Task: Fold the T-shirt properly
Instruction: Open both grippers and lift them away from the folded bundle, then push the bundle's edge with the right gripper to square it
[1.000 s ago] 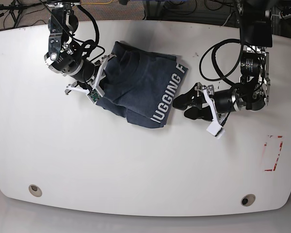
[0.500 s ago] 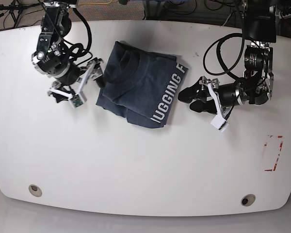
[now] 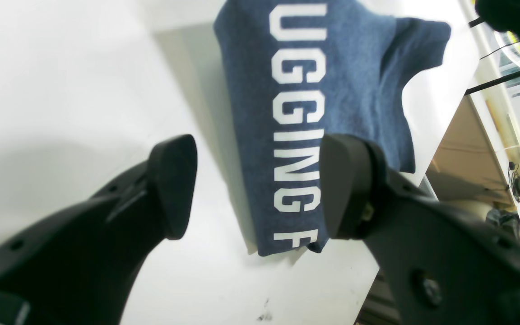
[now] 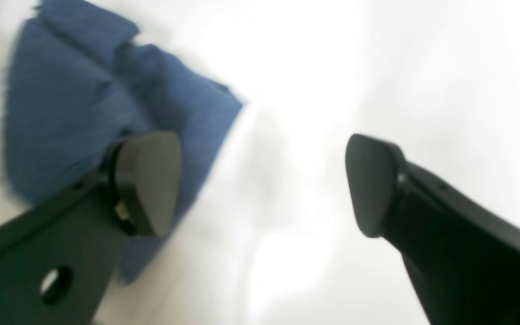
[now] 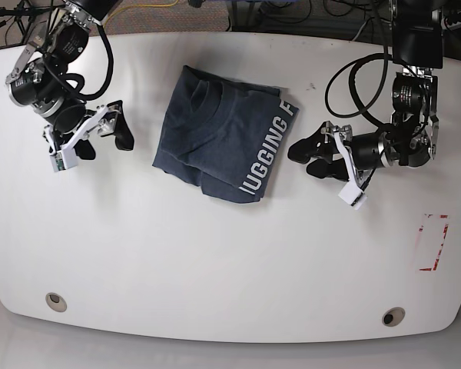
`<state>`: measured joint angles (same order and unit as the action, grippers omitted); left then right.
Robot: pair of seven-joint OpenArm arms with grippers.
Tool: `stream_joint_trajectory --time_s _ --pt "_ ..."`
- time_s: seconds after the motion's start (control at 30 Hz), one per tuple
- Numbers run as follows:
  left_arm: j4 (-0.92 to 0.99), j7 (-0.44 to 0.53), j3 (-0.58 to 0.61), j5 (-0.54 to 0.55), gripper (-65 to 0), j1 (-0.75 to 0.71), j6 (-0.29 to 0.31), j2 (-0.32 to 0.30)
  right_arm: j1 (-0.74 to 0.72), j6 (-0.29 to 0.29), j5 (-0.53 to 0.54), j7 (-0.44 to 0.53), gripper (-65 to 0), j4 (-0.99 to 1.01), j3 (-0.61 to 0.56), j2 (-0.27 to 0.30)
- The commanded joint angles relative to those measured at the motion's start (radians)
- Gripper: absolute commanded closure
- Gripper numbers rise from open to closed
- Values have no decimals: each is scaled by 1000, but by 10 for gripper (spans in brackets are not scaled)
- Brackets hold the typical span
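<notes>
white worktop [image 5: 215, 261] carries the folded t-shirt [image 5: 219, 142] at centre. i see left gripper [image 5: 306, 160] nearer, beside its lettered edge; right gripper [image 5: 100, 134] apart. both jaws spread, empty.

Base view: high overhead, looking almost straight down on the whole white table [image 5: 215, 269], far enough to take in both arms and cables at the back edge. Left wrist view: mounted behind the left gripper [image 3: 255, 185], low and close over the table, facing along its two black fingers [image 3: 169, 180] toward the lettered edge of the T-shirt [image 3: 359, 76]; room clutter shows past the table edge at right. Right wrist view: same mounting on the right gripper [image 4: 260, 180], close, blurred, facing the shirt's opposite side. All three views share the T-shirt; the wrist views see it from opposing sides.
</notes>
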<state>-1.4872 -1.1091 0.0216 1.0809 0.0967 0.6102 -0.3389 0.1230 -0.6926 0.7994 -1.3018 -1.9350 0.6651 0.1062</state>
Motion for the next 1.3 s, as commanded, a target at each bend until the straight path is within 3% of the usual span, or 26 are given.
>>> stream_joint_trajectory --time_s 0.0,0.17,0.53,1.03,1.1,1.2,1.27 --pt "-14 16 -5 26 -397 16 6 -13 -13 -6 125 11 -547 52 -6 -24" --pt "-16 14 -5 26 -397 15 6 -13 -16 -6 136 9 -547 121 -12 -59" --pt "-16 14 -4 26 -397 15 6 -39 -19 -6 140 17 -547 154 -184 -82" --pt "-17 14 -7 26 -397 1 6 -56 -72 -6 104 24 -533 306 -204 -115" --pt "-16 14 -7 26 -397 1 6 -58 -73 -6 105 38 -471 312 -204 -115" --pt "-16 14 -7 26 -397 1 6 -58 -73 -6 105 44 -322 309 -204 -115" --pt "-16 14 -7 26 -397 1 6 -58 -73 -6 107 44 -173 306 -204 -115"
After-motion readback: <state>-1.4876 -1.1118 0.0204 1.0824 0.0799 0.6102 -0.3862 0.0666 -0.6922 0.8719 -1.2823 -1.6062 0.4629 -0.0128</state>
